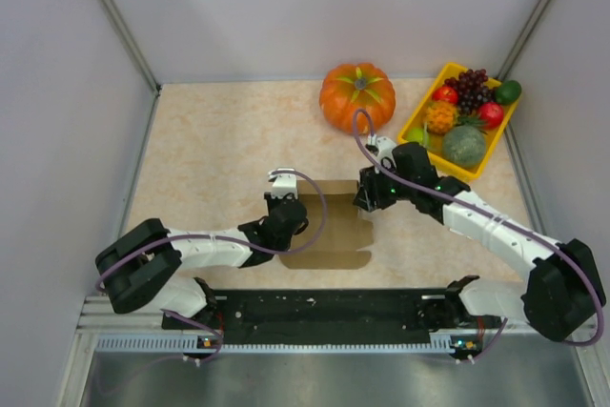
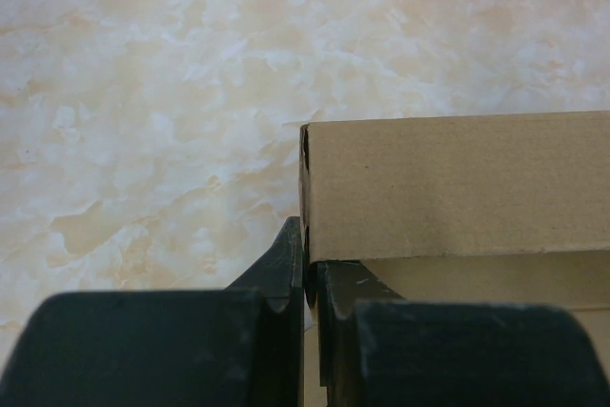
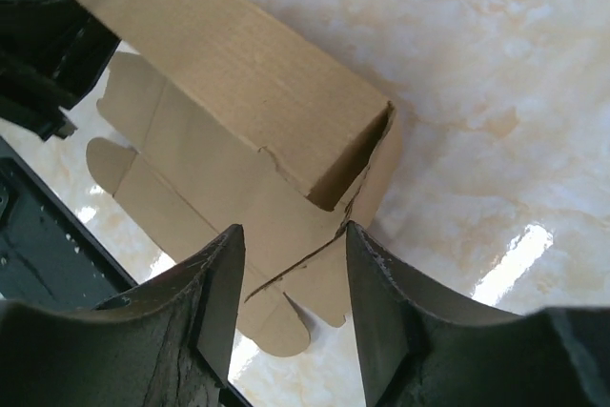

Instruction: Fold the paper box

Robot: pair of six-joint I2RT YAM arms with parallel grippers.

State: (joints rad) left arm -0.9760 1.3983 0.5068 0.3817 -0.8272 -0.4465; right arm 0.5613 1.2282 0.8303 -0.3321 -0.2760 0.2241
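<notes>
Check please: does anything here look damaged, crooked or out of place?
Nothing is spilled or misplaced. Only the paper box looks unfinished: one long section is folded up, its end gapes open, and the other flaps lie flat on the table. The left hand pinches its edge; the right hand is open at the gaping end.

A beige marbled worktop (image 1: 210, 140) carries a brown paper box (image 1: 334, 235) near its front, with a pumpkin (image 1: 357, 97) and a yellow fruit tray (image 1: 411, 121) at the back right.
</notes>
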